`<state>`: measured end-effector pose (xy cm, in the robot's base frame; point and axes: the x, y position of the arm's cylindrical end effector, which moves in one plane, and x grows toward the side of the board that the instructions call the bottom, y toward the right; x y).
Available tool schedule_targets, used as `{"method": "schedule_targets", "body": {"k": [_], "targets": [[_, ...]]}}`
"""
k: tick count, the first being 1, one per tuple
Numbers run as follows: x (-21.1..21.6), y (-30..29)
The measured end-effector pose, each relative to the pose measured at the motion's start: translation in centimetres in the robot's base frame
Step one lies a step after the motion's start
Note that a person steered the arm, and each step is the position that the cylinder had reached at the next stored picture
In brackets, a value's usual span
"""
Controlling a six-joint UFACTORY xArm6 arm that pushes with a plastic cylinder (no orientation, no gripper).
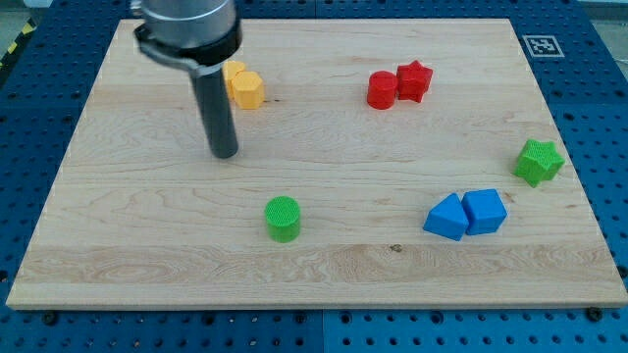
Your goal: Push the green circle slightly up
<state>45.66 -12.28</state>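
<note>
The green circle (283,218) stands on the wooden board (147,245), a little left of the middle and toward the view's bottom. My tip (225,154) is above and to the left of it, well apart from it. The dark rod rises from the tip to the arm's body at the view's top left.
A yellow block pair (243,86) sits just right of the rod near the top. A red circle (382,90) touches a red star (414,79) at the top right. A green star (539,162) is at the right edge. Two blue blocks (465,215) sit at the lower right.
</note>
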Motion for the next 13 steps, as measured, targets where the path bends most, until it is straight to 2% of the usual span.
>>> {"method": "schedule_targets", "body": {"k": [1, 2, 3, 5, 10, 13], "targets": [[3.2, -2.2], [10.0, -1.6], [14.1, 5.0], [10.1, 6.6], [8.9, 6.6], [4.4, 6.7]]}}
